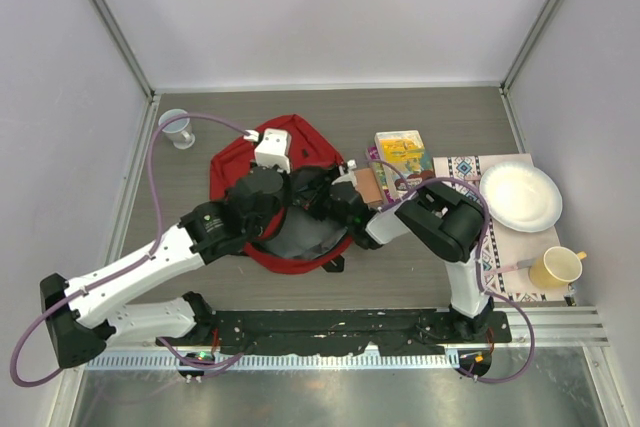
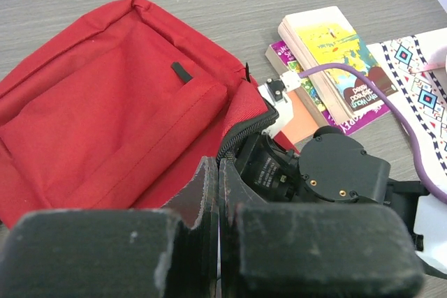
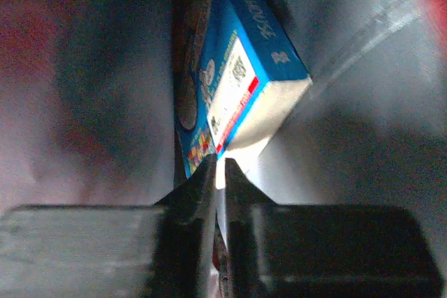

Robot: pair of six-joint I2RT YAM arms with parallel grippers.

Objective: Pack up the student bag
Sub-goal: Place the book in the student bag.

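Observation:
The student bag (image 1: 290,142), a large red backpack, lies flat in the middle of the table with its opening toward the arms; it also fills the left wrist view (image 2: 105,116). My left gripper (image 1: 303,193) (image 2: 218,163) is shut on the bag's black zipper edge (image 2: 243,130) at the opening. My right gripper (image 1: 335,199) (image 3: 218,165) reaches inside the bag and is almost shut, empty, its fingertips by a blue book (image 3: 237,82), which rests in the dim grey lining. The right wrist (image 2: 339,165) sits just right of the left fingers.
A stack of books (image 1: 400,152) (image 2: 335,54) lies right of the bag, an orange-brown flat item (image 1: 368,185) beside them. A patterned mat (image 1: 465,169) carries a white plate (image 1: 520,197) and a yellow cup (image 1: 555,267). A pale cup (image 1: 178,129) stands far left.

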